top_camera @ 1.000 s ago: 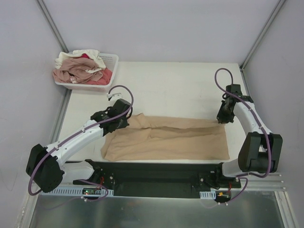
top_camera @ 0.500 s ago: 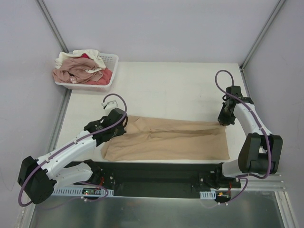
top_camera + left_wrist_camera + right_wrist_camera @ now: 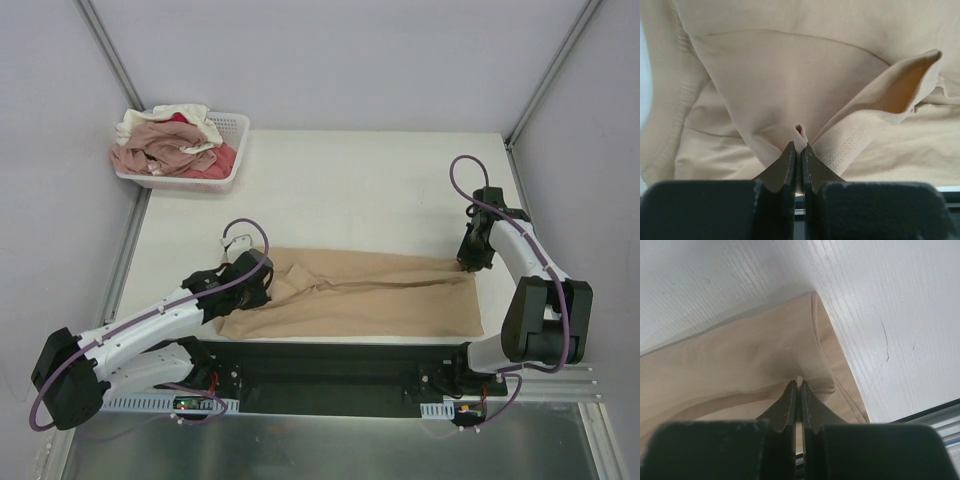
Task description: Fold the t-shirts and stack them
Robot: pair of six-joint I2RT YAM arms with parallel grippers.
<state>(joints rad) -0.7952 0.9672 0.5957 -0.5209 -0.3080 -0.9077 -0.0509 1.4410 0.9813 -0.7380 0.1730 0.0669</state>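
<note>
Mid-fold: the left claw [image 3: 799, 148] and right claw [image 3: 799, 386] each pinch one end of the far edge of the tan t-shirt [image 3: 360, 300], which lies along the near edge of the counter [image 3: 380, 190] — next, I judge, both should open and let go of that edge.

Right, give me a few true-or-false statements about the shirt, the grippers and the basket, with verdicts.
1. The left gripper is shut on a pinch of the tan t-shirt. True.
2. The right gripper hangs open above bare table. False: it is shut on the tan t-shirt's edge.
3. The white basket holds a heap of shirts. True.
4. The tan t-shirt lies in the basket. False: it lies spread on the table between the arms.
</note>
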